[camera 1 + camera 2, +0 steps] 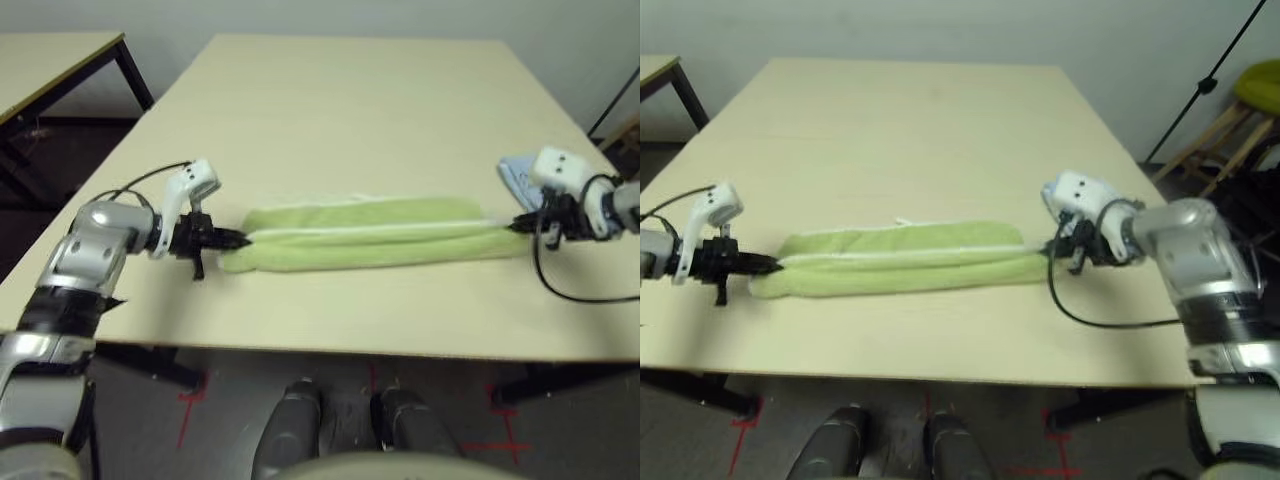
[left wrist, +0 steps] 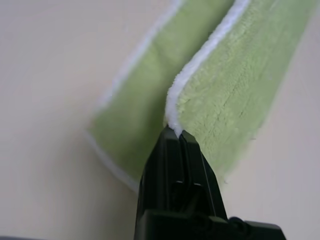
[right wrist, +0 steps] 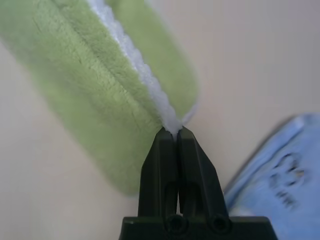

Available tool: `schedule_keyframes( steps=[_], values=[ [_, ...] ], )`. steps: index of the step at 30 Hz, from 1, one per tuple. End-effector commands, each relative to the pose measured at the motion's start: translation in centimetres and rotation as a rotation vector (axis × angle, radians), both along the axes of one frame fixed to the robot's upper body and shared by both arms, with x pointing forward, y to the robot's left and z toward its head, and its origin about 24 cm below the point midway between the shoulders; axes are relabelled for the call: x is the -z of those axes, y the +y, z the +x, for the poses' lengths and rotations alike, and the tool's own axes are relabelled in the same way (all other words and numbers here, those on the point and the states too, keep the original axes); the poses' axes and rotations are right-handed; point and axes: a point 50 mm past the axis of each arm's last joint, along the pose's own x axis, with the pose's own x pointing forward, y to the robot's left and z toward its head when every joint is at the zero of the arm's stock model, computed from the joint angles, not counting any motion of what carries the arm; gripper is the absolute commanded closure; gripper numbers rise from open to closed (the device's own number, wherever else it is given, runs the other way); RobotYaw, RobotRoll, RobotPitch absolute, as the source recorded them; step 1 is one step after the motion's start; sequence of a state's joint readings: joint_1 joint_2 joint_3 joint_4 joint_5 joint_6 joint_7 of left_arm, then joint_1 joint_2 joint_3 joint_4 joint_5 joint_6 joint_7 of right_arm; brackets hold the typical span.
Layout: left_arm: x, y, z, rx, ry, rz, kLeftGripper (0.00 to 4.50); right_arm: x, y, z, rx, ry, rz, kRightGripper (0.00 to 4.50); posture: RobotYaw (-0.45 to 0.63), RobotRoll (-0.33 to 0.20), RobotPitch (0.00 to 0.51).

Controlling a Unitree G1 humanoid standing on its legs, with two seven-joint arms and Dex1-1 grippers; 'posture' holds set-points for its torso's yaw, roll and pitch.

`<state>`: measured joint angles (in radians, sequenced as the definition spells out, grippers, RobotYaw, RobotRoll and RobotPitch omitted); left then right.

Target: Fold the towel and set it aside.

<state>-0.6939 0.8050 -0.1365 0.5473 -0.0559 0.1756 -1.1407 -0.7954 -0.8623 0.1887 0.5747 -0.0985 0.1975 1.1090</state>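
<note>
Towel stretched between two clamped grippers

The left gripper (image 1: 240,239) pinches the white edging at one end of the towel (image 1: 365,246), the right gripper (image 1: 1049,249) the other end; the green band runs side to side across the near table (image 1: 330,110). A blue cloth (image 3: 280,175) lies beside the right gripper, its dark marking unreadable.

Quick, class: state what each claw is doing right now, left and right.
Left claw: closed, pinching the white edge of the towel.
Right claw: closed, pinching the towel's white edge at the other end.
</note>
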Motion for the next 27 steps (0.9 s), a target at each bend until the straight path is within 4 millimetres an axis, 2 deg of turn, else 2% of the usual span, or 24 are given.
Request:
schedule_keyframes(
  steps=[1, 6, 13, 14, 17, 19, 24, 27],
  values=[
    [1.8, 1.3, 0.9, -0.089, -0.015, 0.083, 4.48, 1.1, -0.6, 1.2, 0.056, -0.056, -0.052, 4.5, 0.11, 0.0, 0.108],
    [3.0, 0.5, 2.0, -0.101, -0.042, 0.072, 4.48, 2.2, 0.4, 2.7, 0.093, -0.118, 0.001, 4.5, 0.12, 0.0, 0.106],
    [3.2, 0.0, 2.6, -0.103, -0.05, 0.059, 4.48, 3.5, 0.6, 3.0, 0.086, -0.105, -0.002, 4.5, 0.12, 0.0, 0.105],
    [3.1, 0.0, 2.7, -0.107, -0.055, 0.054, 4.26, 3.6, 0.6, 2.9, 0.085, -0.1, -0.003, 4.5, 0.12, 0.0, 0.106],
    [3.0, -0.1, 2.9, -0.123, -0.071, 0.037, 3.47, 3.9, 0.5, 2.8, 0.087, -0.09, -0.003, 3.81, 0.12, 0.0, 0.106],
    [2.6, -0.1, 3.0, -0.133, -0.083, 0.016, 2.76, 3.7, 0.2, 2.8, 0.096, -0.091, 0.003, 3.06, 0.12, 0.0, 0.106],
    [0.0, 0.2, 3.5, -0.174, -0.131, -0.118, 1.13, 1.1, -1.6, 2.7, 0.154, -0.129, 0.065, 1.31, 0.11, 0.0, 0.107],
    [-1.7, 0.2, 3.6, -0.182, -0.161, -0.188, 0.07, -1.0, -2.4, 2.8, 0.189, -0.21, 0.088, 0.16, 0.11, 0.0, 0.107]
  ],
)
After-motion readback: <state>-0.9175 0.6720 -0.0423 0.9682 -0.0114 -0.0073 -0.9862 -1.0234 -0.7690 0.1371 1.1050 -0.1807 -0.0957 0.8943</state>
